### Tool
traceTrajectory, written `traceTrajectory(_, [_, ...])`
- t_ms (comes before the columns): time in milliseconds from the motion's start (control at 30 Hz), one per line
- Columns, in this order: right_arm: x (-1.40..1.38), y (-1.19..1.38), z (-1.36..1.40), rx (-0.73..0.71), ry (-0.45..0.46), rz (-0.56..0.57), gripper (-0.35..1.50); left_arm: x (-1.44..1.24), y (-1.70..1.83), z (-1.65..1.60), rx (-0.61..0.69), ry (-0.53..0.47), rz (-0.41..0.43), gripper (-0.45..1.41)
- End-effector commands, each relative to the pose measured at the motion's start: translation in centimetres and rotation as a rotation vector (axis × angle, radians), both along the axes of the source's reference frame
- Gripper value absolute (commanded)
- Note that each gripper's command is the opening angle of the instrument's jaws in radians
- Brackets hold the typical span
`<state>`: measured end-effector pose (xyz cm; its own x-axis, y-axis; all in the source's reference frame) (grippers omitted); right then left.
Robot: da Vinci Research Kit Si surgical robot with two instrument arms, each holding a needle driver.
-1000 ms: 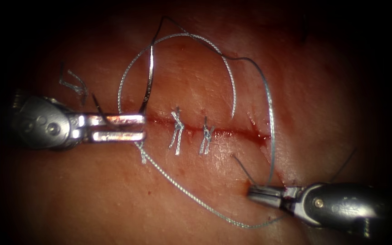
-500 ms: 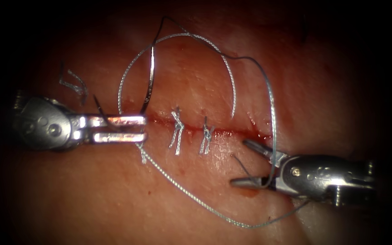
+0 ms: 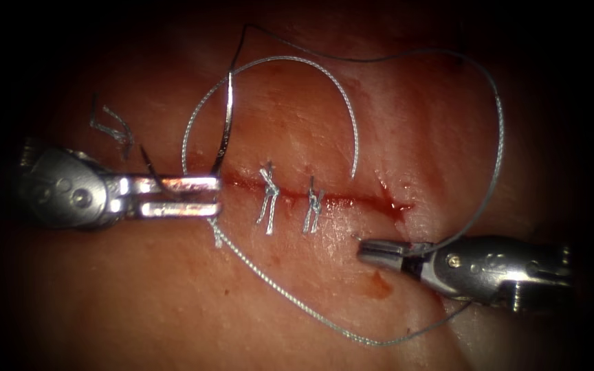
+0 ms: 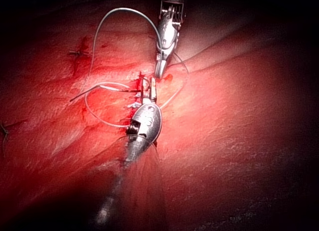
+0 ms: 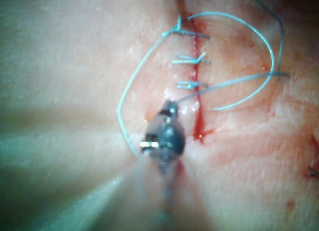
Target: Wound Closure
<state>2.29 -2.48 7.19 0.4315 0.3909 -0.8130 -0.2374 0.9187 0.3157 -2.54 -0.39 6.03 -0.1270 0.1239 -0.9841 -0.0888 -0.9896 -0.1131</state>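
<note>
we see the left tool [image 3: 213,196] at the left end of the cut [image 3: 324,198], its jaws clamped on the needle [image 3: 227,124] near its lower end; the needle stands up from the jaws and lies outside the tissue [image 3: 139,295]. the right tool [image 3: 372,252] sits just below the cut's right end, jaws closed on the thread [image 3: 500,151], which arcs high to the needle's top. two knots [image 3: 268,196] cross the cut between the tools.

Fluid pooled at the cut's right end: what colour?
Red fluid, clearest in the endoscope view.
</note>
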Motion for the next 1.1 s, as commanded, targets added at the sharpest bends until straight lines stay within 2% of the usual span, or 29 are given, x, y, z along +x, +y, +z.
traceTrajectory(33, [0.01, -0.10, -0.10, 0.004, 0.003, -0.001, -0.35, -0.05, -0.01, 0.06, 0.000, -0.002, 0.001, -0.45])
traceTrajectory(200, [-0.03, -0.35, -0.56, 0.018, 0.012, -0.019, -0.35, -0.04, 0.00, 0.03, 0.002, -0.002, 0.001, -0.45])
traceTrajectory(500, [0.09, -0.81, -1.36, 0.037, 0.046, -0.071, -0.35, -0.02, 0.01, 0.00, 0.004, -0.006, 0.001, -0.45])
traceTrajectory(600, [0.13, -0.98, -1.90, 0.073, 0.094, -0.143, -0.35, -0.02, 0.01, 0.00, 0.011, -0.007, 0.001, -0.45])
traceTrajectory(733, [0.17, -1.06, -2.33, 0.097, 0.129, -0.187, -0.35, -0.02, 0.01, 0.00, 0.011, -0.007, 0.001, -0.45])
traceTrajectory(867, [0.19, -1.04, -2.54, 0.084, 0.156, -0.232, -0.35, -0.02, 0.01, -0.01, 0.011, -0.007, 0.001, -0.45])
traceTrajectory(900, [0.18, -1.01, -2.52, 0.074, 0.142, -0.211, 0.26, -0.01, 0.01, -0.01, 0.011, -0.007, 0.001, -0.45])
traceTrajectory(933, [0.17, -0.99, -2.49, 0.066, 0.129, -0.189, 0.74, -0.01, 0.01, -0.01, 0.006, -0.007, 0.001, -0.45])
traceTrajectory(967, [0.15, -0.96, -2.44, 0.059, 0.118, -0.171, 0.99, -0.01, 0.01, -0.01, 0.006, -0.007, 0.002, -0.45])
traceTrajectory(1033, [0.04, -0.82, -2.20, 0.045, 0.103, -0.155, 1.16, 0.00, 0.02, -0.02, 0.006, -0.008, 0.002, -0.45])
traceTrajectory(1067, [-0.01, -0.74, -2.09, 0.040, 0.086, -0.151, 1.20, 0.00, 0.02, -0.02, 0.006, -0.008, 0.003, -0.45])
traceTrajectory(1100, [-0.01, -0.74, -2.09, 0.040, 0.086, -0.151, 1.20, 0.00, 0.02, -0.02, 0.006, -0.008, 0.003, -0.45])
